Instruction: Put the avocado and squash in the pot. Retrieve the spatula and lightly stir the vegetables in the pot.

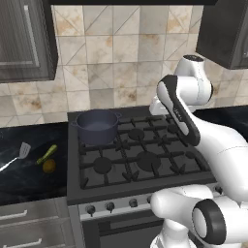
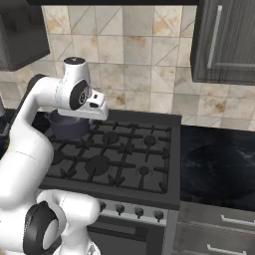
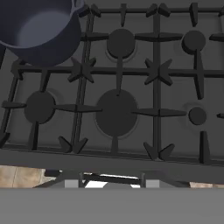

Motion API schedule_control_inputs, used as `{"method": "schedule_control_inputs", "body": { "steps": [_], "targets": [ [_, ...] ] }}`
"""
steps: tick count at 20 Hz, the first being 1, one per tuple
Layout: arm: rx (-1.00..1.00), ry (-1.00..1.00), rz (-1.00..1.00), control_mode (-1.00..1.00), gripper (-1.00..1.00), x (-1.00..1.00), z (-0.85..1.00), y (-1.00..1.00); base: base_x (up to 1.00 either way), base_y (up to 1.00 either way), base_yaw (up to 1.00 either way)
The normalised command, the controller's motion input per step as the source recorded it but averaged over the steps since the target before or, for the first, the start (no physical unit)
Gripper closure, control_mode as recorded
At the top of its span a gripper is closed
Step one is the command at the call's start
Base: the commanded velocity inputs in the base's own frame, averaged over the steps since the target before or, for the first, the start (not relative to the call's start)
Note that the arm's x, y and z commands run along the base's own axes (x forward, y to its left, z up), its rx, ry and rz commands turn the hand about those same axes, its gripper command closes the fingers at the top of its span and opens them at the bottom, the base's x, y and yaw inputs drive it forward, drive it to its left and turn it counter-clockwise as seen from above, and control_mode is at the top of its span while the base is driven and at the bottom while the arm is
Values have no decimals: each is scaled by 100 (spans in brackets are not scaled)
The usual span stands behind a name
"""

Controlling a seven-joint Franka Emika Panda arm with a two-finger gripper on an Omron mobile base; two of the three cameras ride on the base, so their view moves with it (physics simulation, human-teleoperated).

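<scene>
No readable text, label, brand, number or sign appears on any surface in these views.

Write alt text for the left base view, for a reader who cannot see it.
An empty dark blue pot sits on the back-left burner of a black gas stove, with the white arm raised at right. On the counter to the left lie the spatula, squash and avocado.

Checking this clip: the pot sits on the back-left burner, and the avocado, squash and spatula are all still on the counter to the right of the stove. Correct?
Not quite. The pot is on the back-left burner, but the avocado, squash and spatula lie on the counter left of the stove, as the left base view shows.
</scene>
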Motion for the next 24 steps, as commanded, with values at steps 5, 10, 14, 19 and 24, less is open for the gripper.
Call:
{"method": "schedule_control_inputs", "body": {
  "steps": [5, 10, 14, 19, 24],
  "targets": [
    [-1, 0, -3, -100, -100, 0, 0, 10, 0, 0, 0],
    [-2, 0, -3, -100, -100, 0, -3, 54, 0, 0, 0],
    [-1, 0, 0, -100, -100, 0, -6, 90, 0, 0, 0],
    [-6, 0, 0, -100, -100, 0, -6, 97, 0, 0, 0],
    [-1, -1, 0, -100, -100, 3, -17, 84, 0, 0, 0]
  ]
}}
